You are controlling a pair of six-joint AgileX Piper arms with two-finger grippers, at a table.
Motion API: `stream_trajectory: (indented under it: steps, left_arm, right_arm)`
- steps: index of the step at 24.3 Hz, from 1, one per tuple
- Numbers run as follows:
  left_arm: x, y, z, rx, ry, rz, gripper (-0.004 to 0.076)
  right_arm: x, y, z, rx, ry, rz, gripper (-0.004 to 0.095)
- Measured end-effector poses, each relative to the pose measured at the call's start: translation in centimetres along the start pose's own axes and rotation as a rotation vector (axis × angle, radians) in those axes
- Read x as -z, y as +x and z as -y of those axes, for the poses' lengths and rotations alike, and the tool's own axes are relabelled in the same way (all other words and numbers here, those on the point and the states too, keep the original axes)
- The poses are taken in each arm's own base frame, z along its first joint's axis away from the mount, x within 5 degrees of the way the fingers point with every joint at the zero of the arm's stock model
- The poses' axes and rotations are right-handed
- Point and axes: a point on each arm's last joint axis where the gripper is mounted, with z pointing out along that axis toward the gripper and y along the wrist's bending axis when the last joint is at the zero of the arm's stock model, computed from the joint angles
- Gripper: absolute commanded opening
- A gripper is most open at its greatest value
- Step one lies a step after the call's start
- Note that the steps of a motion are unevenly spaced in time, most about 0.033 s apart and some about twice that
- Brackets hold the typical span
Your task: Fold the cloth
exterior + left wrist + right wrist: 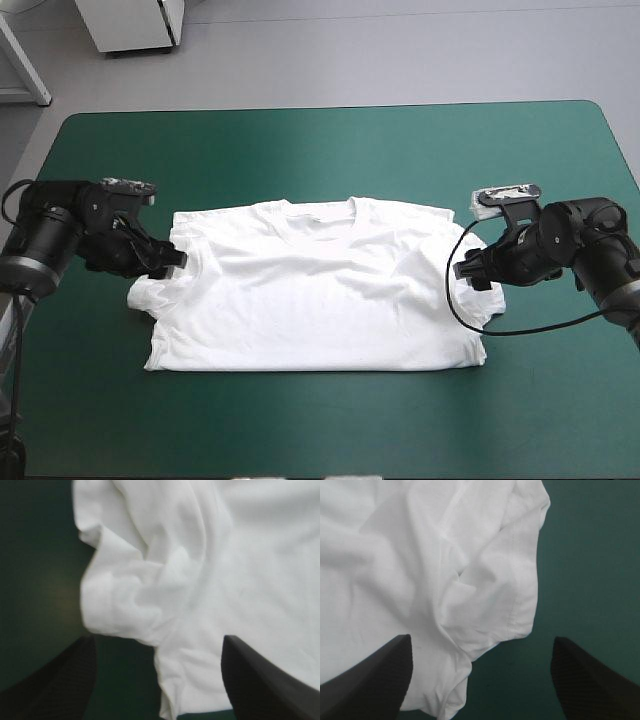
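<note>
One T-shirt [320,295], two end effectors [174,259] [479,274]

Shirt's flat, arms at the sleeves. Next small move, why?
Probably lower both and shut on the sleeves: the left gripper stands open astride the left sleeve, the right gripper likewise at the right sleeve; the T-shirt lies flat, not yet folded.

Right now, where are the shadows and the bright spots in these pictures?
High view: the T-shirt is evenly lit, soft grey shadows in its creases; the teal-green cover looks brightest at the right. Left wrist view: a faint pale glow on the cover beside the bunched sleeve. Right wrist view: a dark shadow in a fold of the other sleeve, no glare.
</note>
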Motion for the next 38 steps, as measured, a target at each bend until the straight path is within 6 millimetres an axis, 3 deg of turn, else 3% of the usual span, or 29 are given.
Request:
stream_trajectory:
  steps: [4,7,9,11,12,16,20,22,26,31,38]
  left_arm:
    - [2.8,0.4,-0.9,0.016,-0.121,0.070,0.0516]
    - [3.1,1.2,-1.5,0.039,-0.189,0.063,0.0516]
    - [1.8,1.4,-1.6,0.054,-0.184,0.064,0.0516]
    - [-0.6,1.5,-2.3,0.109,-0.134,0.073,0.0516]
    - [-2.5,1.5,-3.2,0.170,-0.106,0.067,0.0516]
    - [-6.3,1.1,-5.6,0.280,-0.081,0.042,0.0516]
    - [-10.6,0.3,-5.7,0.279,-0.012,-0.047,0.0504]
    - [-12.1,0.1,-5.7,0.276,0.010,-0.083,0.0428]
    - [-12.3,0.0,-5.7,0.250,0.033,-0.081,0.0280]
    - [-12.3,-0.3,-5.1,0.249,0.111,-0.058,0.0015]
    - [-12.3,-0.4,-4.9,0.241,0.142,-0.058,-0.0007]
  right_arm:
    - [0.0,0.3,0.0,-0.018,0.004,-0.033,0.0724]
    - [0.0,0.3,0.0,-0.022,0.003,-0.036,0.0723]
    - [0.0,0.4,-0.1,-0.032,-0.008,-0.041,0.0724]
    - [0.0,0.7,-0.3,-0.047,-0.035,-0.073,0.0723]
    - [0.1,0.9,-0.5,-0.053,-0.047,-0.097,0.0723]
    - [0.3,1.3,-0.5,-0.055,-0.055,-0.129,0.0723]
    - [0.8,1.4,-0.6,-0.055,-0.057,-0.109,0.0723]
    - [0.8,1.3,-0.6,-0.055,-0.057,-0.105,0.0723]
    - [0.8,1.2,-0.6,-0.056,-0.056,-0.093,0.0723]
    - [0.8,1.1,-0.6,-0.056,-0.056,-0.081,0.0723]
    - [0.8,0.9,-0.5,-0.056,-0.053,-0.062,0.0718]
